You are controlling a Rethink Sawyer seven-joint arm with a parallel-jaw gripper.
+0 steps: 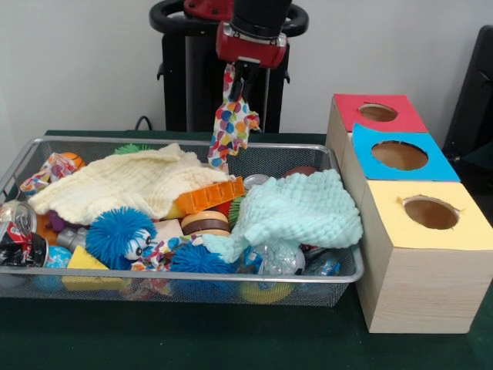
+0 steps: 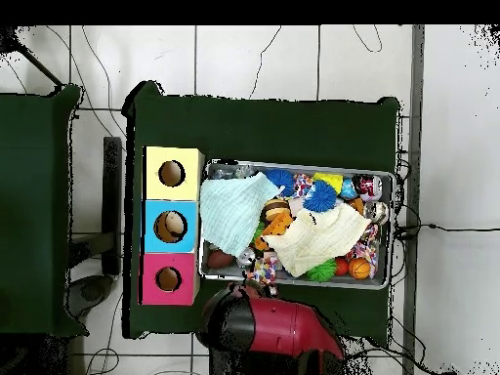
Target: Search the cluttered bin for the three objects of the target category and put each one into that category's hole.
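The silver wire-mesh bin [image 1: 254, 279] stands on the green table cloth, packed with clutter. Beside it stands the wooden sorting box [image 1: 420, 297], its three round holes framed in red [image 1: 377, 112], blue [image 1: 400, 155] and yellow [image 1: 430, 213].

Tool state: the red and black gripper [image 1: 233, 81] hangs above the bin's back edge, pinching the top end of a polka-dot cloth strip [image 1: 230, 127]. The strip dangles free, its lower end below the bin rim.

Hazards, as judged from this position:
- The hold is on a thin fold of fabric only. A quick sideways move toward the box could pull the strip out of the pinch and drop it into the bin or onto the table.
- The loose tail may drag over the pale yellow knitted cloth [image 1: 123, 183] or the mint green knitted cloth [image 1: 300, 212] and catch on them.
- A limp strip may drape over a hole's edge rather than fall through.

Which hole matches cannot be told. Two further items of the category appear to remain; a second dotted fabric piece [image 1: 48, 171] lies at the bin's end farthest from the box.
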